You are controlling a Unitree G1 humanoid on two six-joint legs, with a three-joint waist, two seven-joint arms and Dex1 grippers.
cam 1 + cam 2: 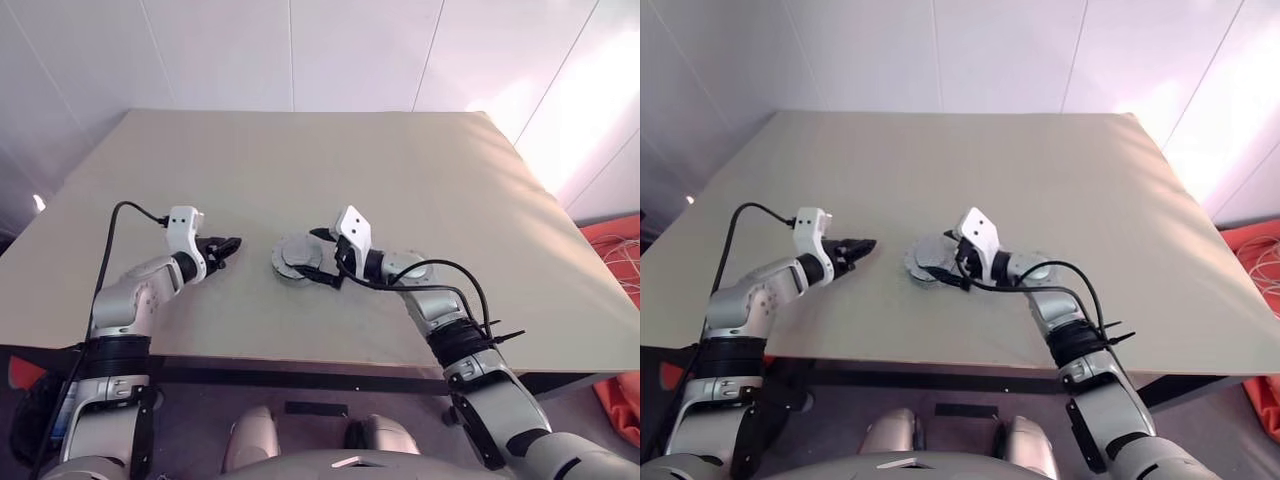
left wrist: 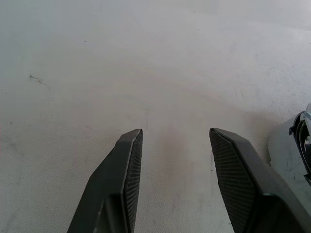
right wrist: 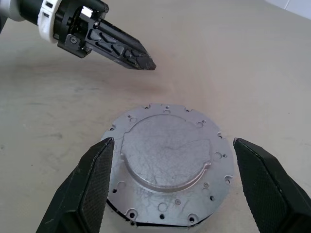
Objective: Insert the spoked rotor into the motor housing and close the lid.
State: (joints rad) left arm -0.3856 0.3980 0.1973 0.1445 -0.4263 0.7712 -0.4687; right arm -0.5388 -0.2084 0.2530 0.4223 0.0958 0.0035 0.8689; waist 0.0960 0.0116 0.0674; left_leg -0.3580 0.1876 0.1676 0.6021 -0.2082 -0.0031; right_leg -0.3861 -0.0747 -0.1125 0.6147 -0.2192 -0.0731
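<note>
The lid (image 3: 165, 160) lies flat with its grey outer face up, a raised round centre and small holes around its rim. It covers the motor housing, whose side wall shows beneath it. The spoked rotor is out of view. My right gripper (image 3: 173, 141) is open, one finger on each side of the lid, neither touching it. In the head views the lid (image 1: 297, 258) sits mid-table just left of that gripper. My left gripper (image 1: 230, 244) hovers a short way to the lid's left, pointing at it. Its fingers (image 2: 127, 165) stand apart with only bare table between them.
The beige table (image 1: 300, 160) stretches wide on every side of the lid. White walls stand behind it. An orange thing with white cables (image 1: 620, 250) lies off the table's right edge.
</note>
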